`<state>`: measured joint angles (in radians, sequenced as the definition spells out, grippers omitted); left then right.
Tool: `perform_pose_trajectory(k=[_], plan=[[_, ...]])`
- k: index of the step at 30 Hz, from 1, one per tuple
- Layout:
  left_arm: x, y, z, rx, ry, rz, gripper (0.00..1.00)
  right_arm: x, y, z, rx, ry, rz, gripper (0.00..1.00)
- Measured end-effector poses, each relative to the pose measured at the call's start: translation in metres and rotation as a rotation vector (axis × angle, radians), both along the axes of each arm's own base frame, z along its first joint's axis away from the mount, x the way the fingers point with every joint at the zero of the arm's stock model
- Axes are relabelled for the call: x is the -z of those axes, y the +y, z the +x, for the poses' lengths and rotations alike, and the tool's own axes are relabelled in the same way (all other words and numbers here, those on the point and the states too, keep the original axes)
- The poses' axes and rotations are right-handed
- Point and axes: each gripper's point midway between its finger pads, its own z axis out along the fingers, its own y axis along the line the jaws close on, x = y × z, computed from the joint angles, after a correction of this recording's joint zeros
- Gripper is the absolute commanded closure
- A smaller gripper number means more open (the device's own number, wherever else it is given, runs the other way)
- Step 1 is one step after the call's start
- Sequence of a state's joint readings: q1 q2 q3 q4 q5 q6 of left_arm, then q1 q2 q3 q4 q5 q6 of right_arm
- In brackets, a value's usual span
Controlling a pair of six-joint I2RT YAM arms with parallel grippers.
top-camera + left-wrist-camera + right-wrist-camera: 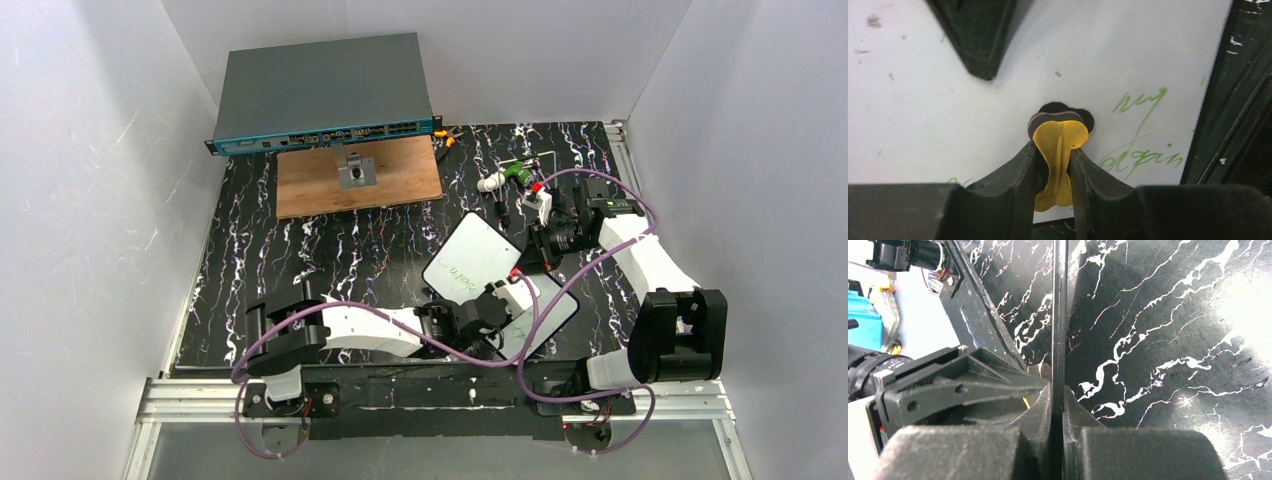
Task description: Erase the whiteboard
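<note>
Evidently the right gripper (1058,402) is clamping the rim of the whiteboard (468,258) steady while the left gripper (1054,152) is pressing its pinched eraser (1059,134) down.

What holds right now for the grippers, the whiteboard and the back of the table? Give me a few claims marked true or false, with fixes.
1. The left gripper pinches a yellow eraser against the whiteboard. True.
2. The whiteboard is wiped clean. False: green writing remains on it, to the right of the eraser in the left wrist view.
3. The right gripper hangs open and empty. False: it is shut on the whiteboard's thin dark rim.
4. The brown wooden board lies beside the network switch at the far end of the table. True.
</note>
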<state>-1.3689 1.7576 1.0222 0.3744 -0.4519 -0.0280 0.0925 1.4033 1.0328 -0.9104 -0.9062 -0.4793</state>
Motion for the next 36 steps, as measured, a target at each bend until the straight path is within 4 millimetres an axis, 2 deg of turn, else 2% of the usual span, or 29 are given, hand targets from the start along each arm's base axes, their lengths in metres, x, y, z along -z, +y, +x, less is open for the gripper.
perform_pose_trajectory(k=[4, 8, 18, 24, 36], plan=[[0.001, 0.01, 0.008, -0.028, 0.013, -0.009, 1.0, 0.0, 0.0, 0.0, 0.002, 0.0, 0.0, 0.99], [0.002, 0.011, 0.005, -0.019, 0.022, -0.026, 1.0, 0.0, 0.0, 0.0, 0.001, 0.001, 0.002, 0.99], [0.003, -0.005, -0.024, 0.091, 0.037, -0.044, 1.0, 0.0, 0.0, 0.0, -0.001, 0.0, 0.002, 0.99], [0.008, -0.007, -0.013, 0.036, 0.013, -0.001, 1.0, 0.0, 0.0, 0.001, 0.001, -0.003, -0.001, 0.99], [0.003, -0.005, 0.001, -0.043, 0.005, 0.023, 1.0, 0.0, -0.003, 0.005, 0.02, -0.007, -0.003, 0.99]])
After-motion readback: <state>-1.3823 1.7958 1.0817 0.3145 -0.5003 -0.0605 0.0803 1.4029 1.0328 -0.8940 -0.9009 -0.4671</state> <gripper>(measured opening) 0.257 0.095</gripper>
